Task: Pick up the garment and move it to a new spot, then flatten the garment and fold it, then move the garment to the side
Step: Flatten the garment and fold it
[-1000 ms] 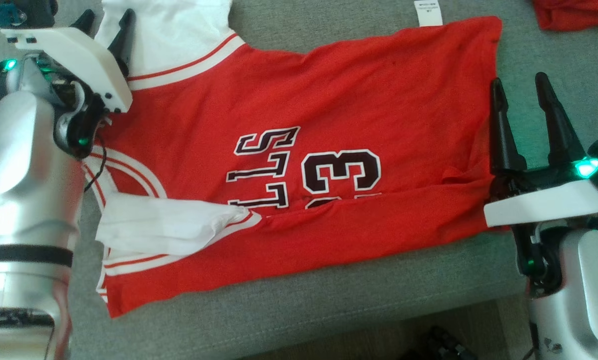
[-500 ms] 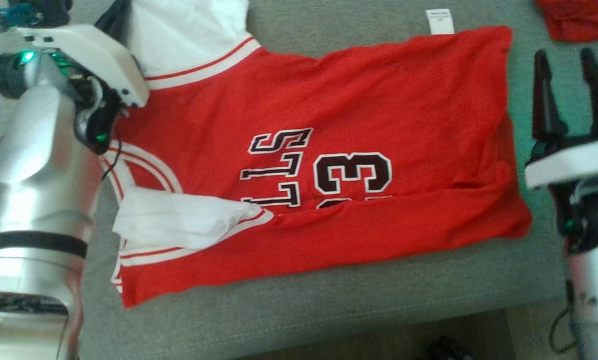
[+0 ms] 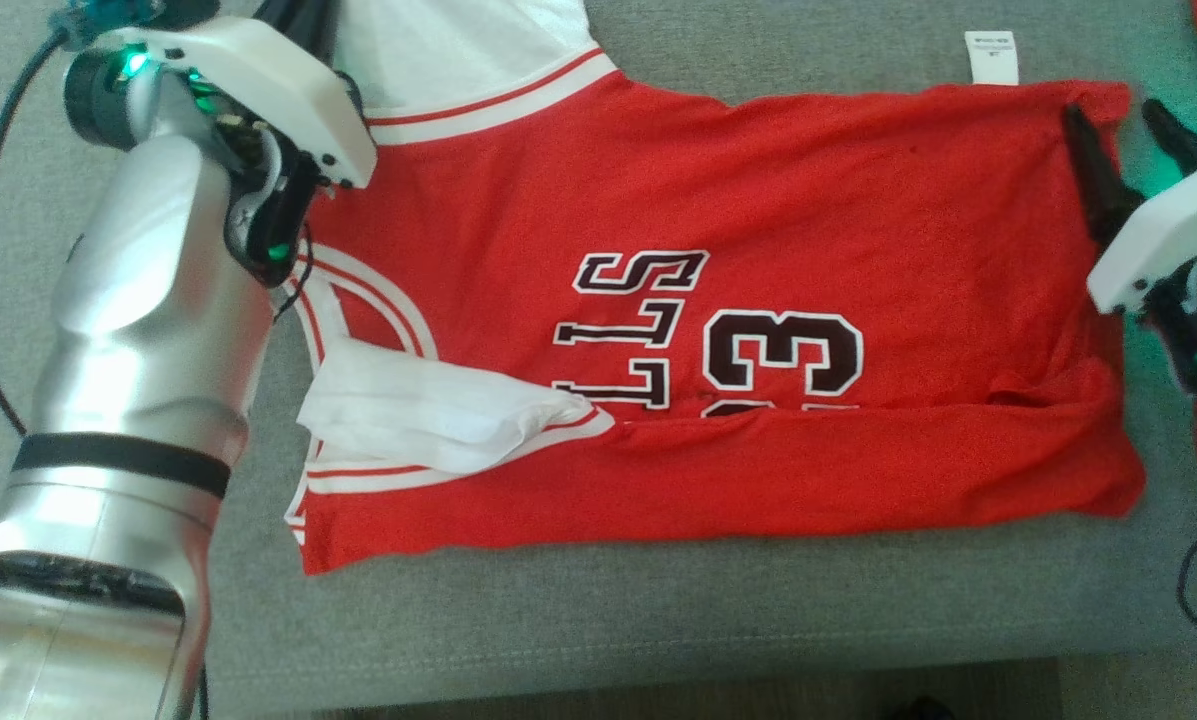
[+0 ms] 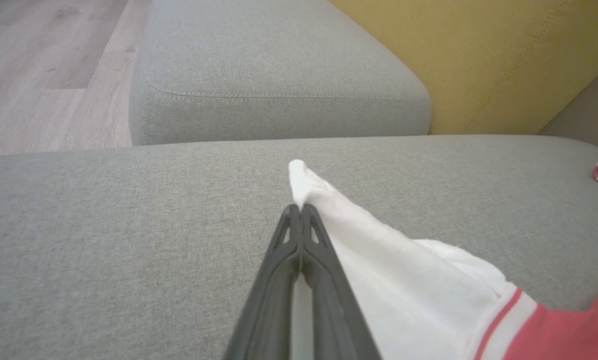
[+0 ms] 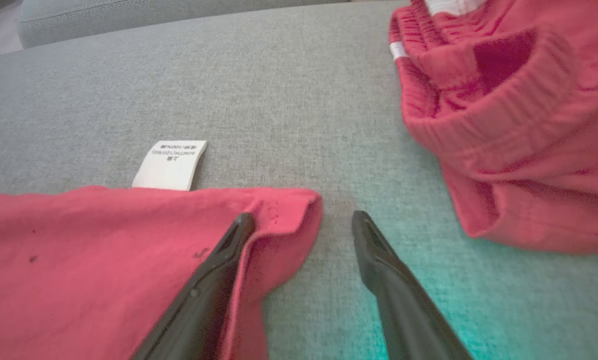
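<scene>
Folding likely: white sleeve (image 4: 378, 260) of jersey (image 3: 758, 200) was pinched by left fingers (image 4: 274, 280); right fingers (image 5: 403, 280) were spread astride hem corner (image 5: 289, 210), closure needed next.

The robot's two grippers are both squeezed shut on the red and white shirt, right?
Not quite. The left gripper is shut on the white sleeve of the shirt, but the right gripper is open. The right wrist view shows its fingers apart, one over the shirt's red corner, the other over the grey cushion.
</scene>
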`<state>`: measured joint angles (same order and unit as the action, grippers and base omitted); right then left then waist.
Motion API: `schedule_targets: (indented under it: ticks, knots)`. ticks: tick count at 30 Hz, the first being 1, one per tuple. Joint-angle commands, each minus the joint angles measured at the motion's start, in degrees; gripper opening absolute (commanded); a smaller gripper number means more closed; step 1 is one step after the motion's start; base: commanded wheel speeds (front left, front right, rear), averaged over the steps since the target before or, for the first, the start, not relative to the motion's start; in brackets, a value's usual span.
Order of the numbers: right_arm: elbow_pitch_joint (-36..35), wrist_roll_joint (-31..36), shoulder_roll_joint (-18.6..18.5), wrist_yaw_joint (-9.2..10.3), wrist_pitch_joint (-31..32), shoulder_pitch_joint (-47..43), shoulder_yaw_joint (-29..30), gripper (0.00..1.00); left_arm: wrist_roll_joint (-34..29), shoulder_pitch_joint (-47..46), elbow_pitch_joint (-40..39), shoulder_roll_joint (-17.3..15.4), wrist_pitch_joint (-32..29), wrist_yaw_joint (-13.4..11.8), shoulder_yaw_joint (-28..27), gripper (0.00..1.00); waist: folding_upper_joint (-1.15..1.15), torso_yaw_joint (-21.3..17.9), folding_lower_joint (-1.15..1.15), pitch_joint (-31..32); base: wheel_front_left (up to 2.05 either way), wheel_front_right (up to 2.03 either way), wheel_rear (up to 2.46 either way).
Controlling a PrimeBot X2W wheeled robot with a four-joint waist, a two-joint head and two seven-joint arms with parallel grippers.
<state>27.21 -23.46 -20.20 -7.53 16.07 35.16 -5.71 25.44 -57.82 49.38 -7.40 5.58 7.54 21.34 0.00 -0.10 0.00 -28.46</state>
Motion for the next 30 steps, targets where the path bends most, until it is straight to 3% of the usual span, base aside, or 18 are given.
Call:
schedule_targets:
  ticks: [1,2,3,12,20,24,30]
  knots:
    - [-0.5,-1.7,-1.8,0.04,1.6,1.8,-1.8,0.38,0.8,-2.6,-2.3,-2.0,1.0,-0.1,-0.5,0.00,0.00,0.6,0.00,0.0,0.00,0.00,0.00]
    - [-0.5,-1.7,-1.8,0.04,1.6,1.8,-1.8,0.38,0.8,-2.6,-2.3,-2.0,1.0,-0.1,-0.5,0.00,0.00,0.6,0.00,0.0,0.00,0.00,0.00]
    - [-0.2,-2.3,-2.0,0.04,1.9,2.2,-2.1,0.00,1.0,-2.7,-2.4,-2.0,1.4,-0.1,-0.2,0.00,0.00,0.8,0.00,0.0,0.00,0.00,0.00]
    - [-0.8,-3.3,-4.1,0.04,-2.8,6.5,-2.7,0.00,2.6,-3.6,-3.5,-2.7,4.7,-0.1,0.6,0.00,0.00,1.6,0.00,0.8,0.00,0.00,0.00]
    - [-1.3,-3.5,-3.5,0.04,-5.3,5.3,-3.6,0.00,3.0,-1.5,-6.6,-4.0,6.1,-0.1,1.6,0.00,0.00,1.2,0.00,2.2,0.00,0.00,0.00]
    - [-3.8,-3.5,-3.8,0.04,-6.6,2.0,-3.9,0.00,3.1,3.6,-12.6,-5.4,7.3,-0.6,1.5,0.00,0.00,0.9,0.00,3.4,0.00,0.00,0.00]
    - [-10.3,-3.9,-4.1,0.04,-7.6,-5.0,-3.3,0.00,3.0,15.7,-28.7,-8.5,6.4,-4.1,1.5,0.00,0.00,0.7,0.00,5.0,0.00,0.00,0.00]
